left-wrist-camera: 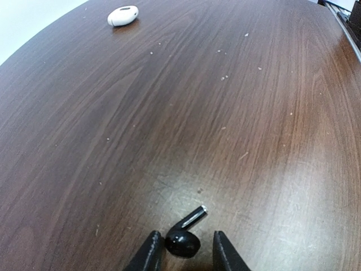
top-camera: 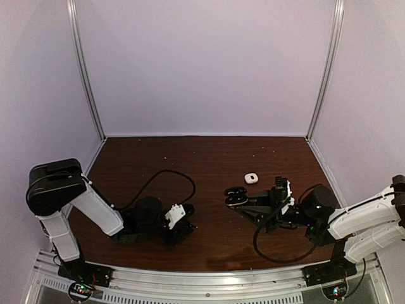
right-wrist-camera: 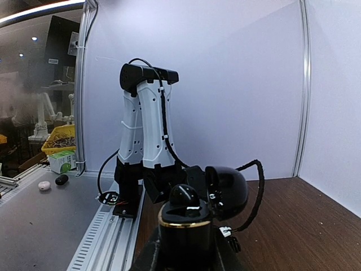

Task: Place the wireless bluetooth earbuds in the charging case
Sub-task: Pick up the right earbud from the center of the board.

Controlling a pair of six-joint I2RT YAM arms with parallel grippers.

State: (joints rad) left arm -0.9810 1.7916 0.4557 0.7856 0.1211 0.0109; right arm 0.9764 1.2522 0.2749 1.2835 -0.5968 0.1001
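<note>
A black earbud (left-wrist-camera: 183, 241) lies on the wooden table (left-wrist-camera: 186, 113), its stem pointing up and right. My left gripper (left-wrist-camera: 186, 257) is open and straddles it, with the left finger close against the bud and a gap on the right. In the top view this gripper (top-camera: 183, 221) is low on the table. My right gripper (right-wrist-camera: 189, 257) is shut on a black charging case (right-wrist-camera: 189, 228) with a gold rim, held upright above the table. A second black earbud (right-wrist-camera: 185, 196) sits in the case's top. The case (top-camera: 236, 197) is held right of centre in the top view.
A small white pebble-like case (top-camera: 251, 178) lies on the table behind the right gripper and shows far off in the left wrist view (left-wrist-camera: 122, 15). The left arm (right-wrist-camera: 144, 124) and its black cable (right-wrist-camera: 256, 192) stand ahead of the right gripper.
</note>
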